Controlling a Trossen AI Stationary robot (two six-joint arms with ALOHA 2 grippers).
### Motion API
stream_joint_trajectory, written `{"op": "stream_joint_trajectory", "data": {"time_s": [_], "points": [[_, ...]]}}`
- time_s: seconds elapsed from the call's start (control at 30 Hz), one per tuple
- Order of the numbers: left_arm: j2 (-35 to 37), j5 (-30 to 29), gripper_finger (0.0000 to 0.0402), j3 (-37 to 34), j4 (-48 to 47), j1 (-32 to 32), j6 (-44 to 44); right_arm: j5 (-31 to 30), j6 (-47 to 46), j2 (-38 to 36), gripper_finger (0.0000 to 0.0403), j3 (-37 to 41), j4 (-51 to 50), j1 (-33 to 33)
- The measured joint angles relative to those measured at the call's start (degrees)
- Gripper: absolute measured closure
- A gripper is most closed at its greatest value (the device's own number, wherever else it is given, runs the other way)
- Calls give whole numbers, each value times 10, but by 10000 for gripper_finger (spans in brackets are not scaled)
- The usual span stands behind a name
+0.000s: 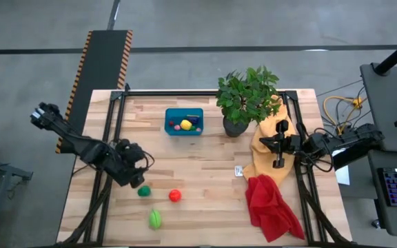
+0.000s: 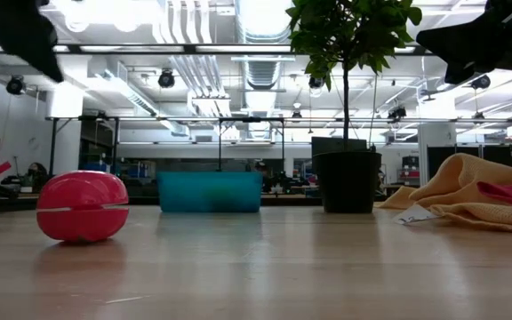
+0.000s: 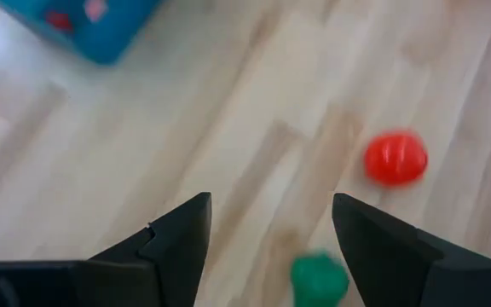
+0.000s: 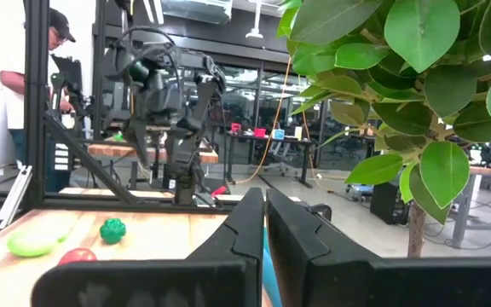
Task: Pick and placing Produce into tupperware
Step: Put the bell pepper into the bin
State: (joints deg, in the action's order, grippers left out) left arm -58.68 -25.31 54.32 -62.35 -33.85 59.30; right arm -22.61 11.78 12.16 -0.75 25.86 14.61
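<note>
Three produce pieces lie loose on the table: dark green piece [image 1: 143,191], red piece [image 1: 175,195], light green piece [image 1: 155,219]. Left gripper [image 3: 267,230] hovers above the dark green, fingers apart, empty. Right gripper [image 4: 265,226] pressed together, idle by the plant [image 1: 247,96]. Tupperware [image 1: 184,122] sits well apart. Likely light, hard, smooth; pinch across the middle.

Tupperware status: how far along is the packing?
Partly done. The teal tupperware already holds a few pieces, yellow and red among them. The left claw is open above the dark green piece, holding nothing. The red piece and light green piece remain on the table. The right claw waits, shut, over the yellow cloth.
</note>
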Motion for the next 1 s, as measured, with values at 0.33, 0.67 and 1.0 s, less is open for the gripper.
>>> {"op": "stream_joint_trajectory", "data": {"time_s": [0.33,0.67,1.0], "points": [[-38,93,171,-8,-12,45,-79,0,-38,0,394,0,0,0],[-90,281,133,7,-11,132,-88,0,-48,0,394,0,-1,0],[-167,399,107,35,-11,125,18,1,-71,0,394,0,-18,0]]}}
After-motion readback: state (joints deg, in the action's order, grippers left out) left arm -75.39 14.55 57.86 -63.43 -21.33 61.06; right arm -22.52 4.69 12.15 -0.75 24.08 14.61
